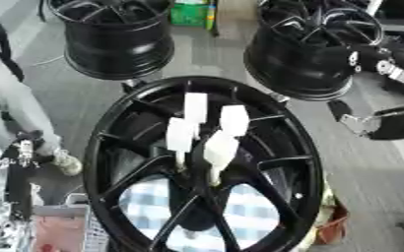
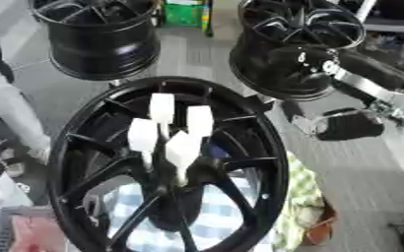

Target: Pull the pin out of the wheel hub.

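Even, fairly bright overhead light fills both views, with soft, weak shadows. The whole picture is soft and slightly smeared. Left of the right hand (image 2: 352,125), the white pins (image 1: 207,133) glow nearly blown out against the glossy black wheel hub (image 1: 111,133), whose rim shows faint grey sheen.

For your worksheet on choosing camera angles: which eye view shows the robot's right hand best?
The right eye view: the dark right hand reaches in from the right, pointing left, partly cut off by the right edge. In the left eye view more of the same hand is cut off by the right edge. In both, the fingers are dark but clear to read.
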You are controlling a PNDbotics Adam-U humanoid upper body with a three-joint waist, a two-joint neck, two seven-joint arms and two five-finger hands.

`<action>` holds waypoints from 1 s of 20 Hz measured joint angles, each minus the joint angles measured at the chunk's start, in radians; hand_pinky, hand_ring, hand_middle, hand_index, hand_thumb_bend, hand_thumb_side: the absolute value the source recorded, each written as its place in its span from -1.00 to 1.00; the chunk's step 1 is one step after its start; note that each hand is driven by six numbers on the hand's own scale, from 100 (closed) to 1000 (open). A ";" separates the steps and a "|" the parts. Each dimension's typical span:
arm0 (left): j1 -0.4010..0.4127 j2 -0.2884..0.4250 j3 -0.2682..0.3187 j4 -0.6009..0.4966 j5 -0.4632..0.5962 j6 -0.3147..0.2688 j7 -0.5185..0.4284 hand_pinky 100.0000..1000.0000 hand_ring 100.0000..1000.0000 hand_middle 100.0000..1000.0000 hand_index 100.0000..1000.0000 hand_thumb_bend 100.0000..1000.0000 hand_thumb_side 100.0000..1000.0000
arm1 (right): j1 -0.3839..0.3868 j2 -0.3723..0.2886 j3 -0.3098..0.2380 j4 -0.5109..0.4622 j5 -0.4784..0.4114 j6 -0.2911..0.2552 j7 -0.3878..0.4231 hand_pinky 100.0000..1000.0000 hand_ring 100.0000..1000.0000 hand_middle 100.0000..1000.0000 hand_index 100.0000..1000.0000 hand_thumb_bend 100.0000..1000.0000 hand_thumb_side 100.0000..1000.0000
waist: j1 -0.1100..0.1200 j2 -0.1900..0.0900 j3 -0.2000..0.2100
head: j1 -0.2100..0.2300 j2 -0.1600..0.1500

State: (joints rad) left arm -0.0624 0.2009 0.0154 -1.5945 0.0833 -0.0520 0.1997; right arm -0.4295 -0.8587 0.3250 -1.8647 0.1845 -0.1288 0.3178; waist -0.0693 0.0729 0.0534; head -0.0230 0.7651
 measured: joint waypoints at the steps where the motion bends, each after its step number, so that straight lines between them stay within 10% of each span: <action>1: 0.000 0.000 0.000 0.000 0.000 0.000 -0.002 0.31 0.72 0.60 0.46 -1.00 0.50 | -0.016 0.013 0.010 0.019 0.007 -0.003 0.010 0.35 0.52 0.73 0.98 -1.00 -0.68 | 0.000 0.000 0.002 | -0.001 0.000; 15: -0.001 0.000 -0.012 0.000 -0.005 0.002 -0.021 0.31 0.72 0.60 0.46 -1.00 0.50 | -0.161 0.133 0.064 0.243 0.164 -0.078 0.109 0.52 0.74 0.81 1.00 -1.00 -0.43 | -0.002 0.003 0.023 | -0.013 0.000; 20: -0.005 0.000 -0.016 0.000 -0.007 0.003 -0.027 0.31 0.72 0.60 0.45 -1.00 0.50 | -0.181 0.157 0.077 0.278 0.207 -0.107 0.142 0.56 0.78 0.81 1.00 -1.00 -0.62 | -0.007 0.008 0.029 | -0.015 0.000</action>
State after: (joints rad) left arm -0.0672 0.2010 -0.0002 -1.5942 0.0758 -0.0489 0.1725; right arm -0.6102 -0.7016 0.4016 -1.5871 0.3914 -0.2353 0.4602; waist -0.0764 0.0812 0.0827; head -0.0380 0.7651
